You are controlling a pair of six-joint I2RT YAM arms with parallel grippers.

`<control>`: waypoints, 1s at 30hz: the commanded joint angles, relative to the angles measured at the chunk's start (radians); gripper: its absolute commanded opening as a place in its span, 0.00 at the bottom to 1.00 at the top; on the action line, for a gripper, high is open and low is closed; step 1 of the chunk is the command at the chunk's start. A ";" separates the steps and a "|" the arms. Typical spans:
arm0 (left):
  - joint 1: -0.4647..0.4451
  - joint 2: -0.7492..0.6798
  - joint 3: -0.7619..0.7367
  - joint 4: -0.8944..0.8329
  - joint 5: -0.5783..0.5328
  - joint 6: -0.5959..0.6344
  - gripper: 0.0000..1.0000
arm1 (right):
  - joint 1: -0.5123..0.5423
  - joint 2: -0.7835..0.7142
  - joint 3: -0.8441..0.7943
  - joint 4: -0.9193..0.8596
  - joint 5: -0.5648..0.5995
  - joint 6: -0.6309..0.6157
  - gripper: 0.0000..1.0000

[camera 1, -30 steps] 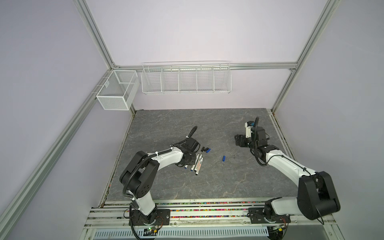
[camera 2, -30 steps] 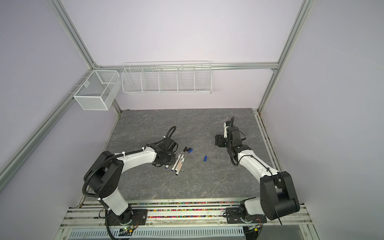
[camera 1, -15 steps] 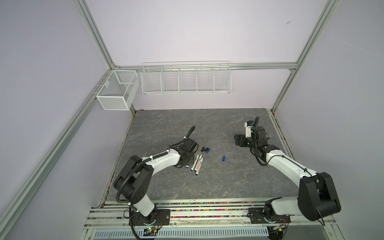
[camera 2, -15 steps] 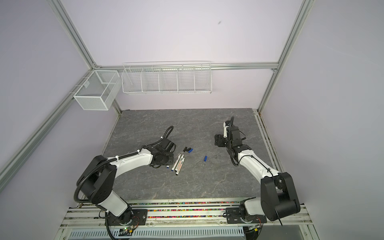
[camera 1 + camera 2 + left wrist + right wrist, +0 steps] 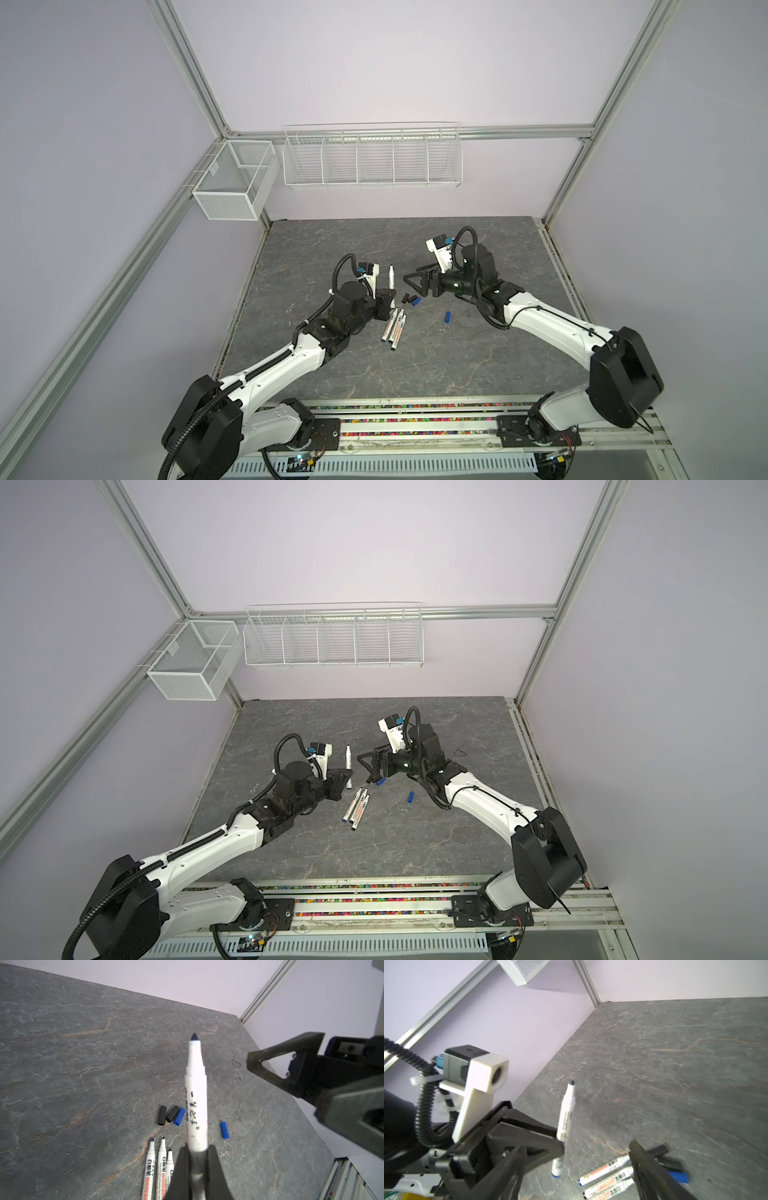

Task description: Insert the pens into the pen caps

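Observation:
My left gripper (image 5: 197, 1149) is shut on the lower barrel of one of the pens (image 5: 196, 1103), a white marker with a blue end plug (image 5: 556, 1174). It holds the pen clear of the table, tip up (image 5: 391, 276). Three more pens (image 5: 393, 329) lie side by side on the table just below it. The pen caps lie close by: two black (image 5: 166, 1114) and one blue (image 5: 179, 1116) in a cluster, and another blue cap (image 5: 447, 317) apart to the right. My right gripper (image 5: 415, 275) hangs open and empty above the cluster, right of the held pen.
A wire basket (image 5: 372, 160) with several compartments hangs on the back wall. A mesh box (image 5: 232, 183) is fixed at the left corner. Metal frame posts border the grey stone-patterned table (image 5: 415, 365), and a small dark scrap (image 5: 459, 752) lies at the right.
My left gripper shut on one pen from the row and raised it tip-up. My right gripper, still open, swung left toward the middle, over the caps.

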 commanded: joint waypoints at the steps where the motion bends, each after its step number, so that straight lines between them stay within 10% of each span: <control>1: -0.024 -0.039 -0.007 0.071 -0.003 0.032 0.00 | 0.030 0.051 0.040 0.021 -0.068 0.022 0.82; 6: -0.056 -0.035 -0.006 0.067 -0.009 0.060 0.00 | 0.033 0.110 0.094 0.002 -0.052 0.032 0.76; 14: -0.091 0.021 0.006 0.083 -0.032 0.047 0.00 | 0.033 0.137 0.122 -0.044 -0.070 0.033 0.32; 22: -0.091 0.024 0.000 0.150 -0.069 0.013 0.01 | 0.029 0.127 0.099 -0.024 -0.128 0.054 0.08; 25: -0.091 0.032 0.000 0.162 -0.060 0.016 0.44 | 0.016 0.128 0.098 -0.011 -0.157 0.069 0.07; 30: -0.089 0.064 0.017 0.140 -0.082 0.052 0.55 | 0.002 0.115 0.084 0.022 -0.193 0.083 0.07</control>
